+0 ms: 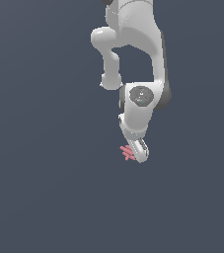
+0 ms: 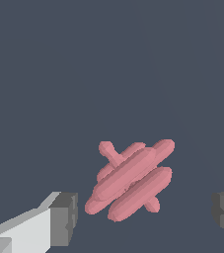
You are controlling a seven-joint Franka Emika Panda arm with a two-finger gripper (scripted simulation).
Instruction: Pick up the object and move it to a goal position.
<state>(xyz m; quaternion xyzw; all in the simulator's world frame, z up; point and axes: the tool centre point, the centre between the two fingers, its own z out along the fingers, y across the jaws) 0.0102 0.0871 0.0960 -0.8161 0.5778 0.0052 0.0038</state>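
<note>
Against a plain dark slate backdrop, one white jointed robot arm (image 1: pixel 133 59) runs off the frame's upper edge. Its white two-fingered gripper (image 2: pixel 145 217) stands wide, both fingers cropped, around one small pink-red crossed-bar object (image 2: pixel 130 180), untouched.

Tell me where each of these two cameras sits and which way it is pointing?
Exterior view: off the arm, position not on record; it looks at the white arm against a plain dark ground, with the gripper beside the tiny pink-red lattice object.
Wrist view: mounted on the wrist, facing out between the jaws; the object fills the middle, one grey fingertip on each side, apart from it.
Shared: the pink-red object and the gripper appear in both views.
</note>
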